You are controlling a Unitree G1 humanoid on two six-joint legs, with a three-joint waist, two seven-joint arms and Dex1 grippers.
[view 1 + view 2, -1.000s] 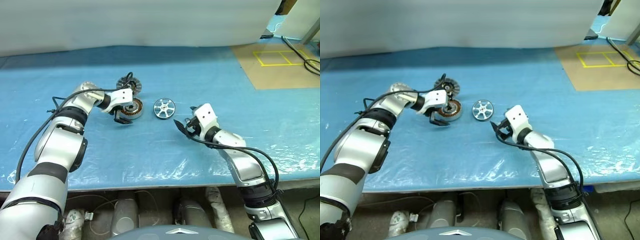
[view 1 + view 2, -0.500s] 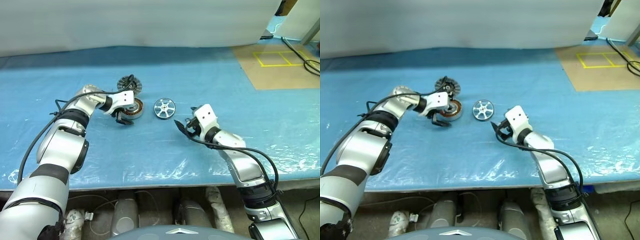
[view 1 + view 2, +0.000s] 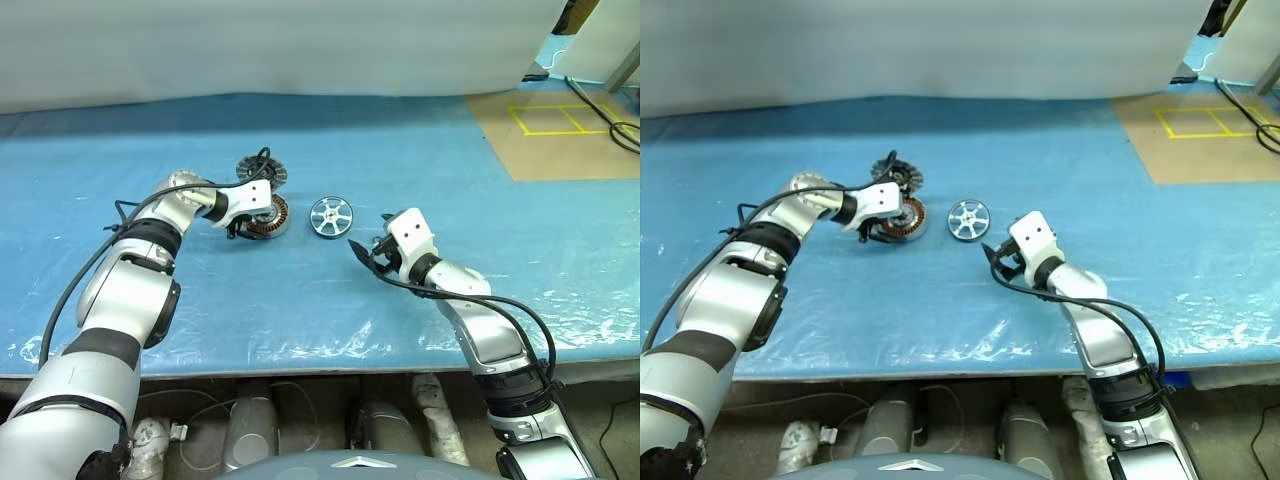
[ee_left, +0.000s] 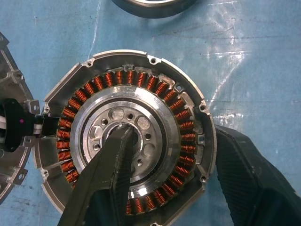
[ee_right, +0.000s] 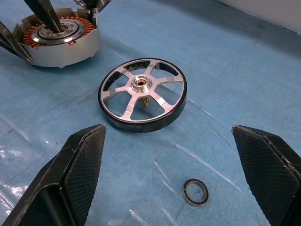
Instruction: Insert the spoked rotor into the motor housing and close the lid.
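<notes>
Blue plastic sheeting covers the bench [image 3: 420, 170], and on it the spoked rotor [image 3: 329, 215] lies flat, not yet inserted. Just to its left stands the motor housing [image 3: 266, 217], copper coils exposed. Left end effector [image 4: 160, 179] straddles the housing's wall, one finger [image 4: 110, 162] in the central bore, the other outside, part-closed; a firm grip cannot be told. Behind it lies the lid [image 3: 260, 170], still off. Right end effector [image 5: 164, 183] hangs spread wide, near the rotor, empty. A small ring [image 5: 195, 192] lies beside it. Everything remains to do.
</notes>
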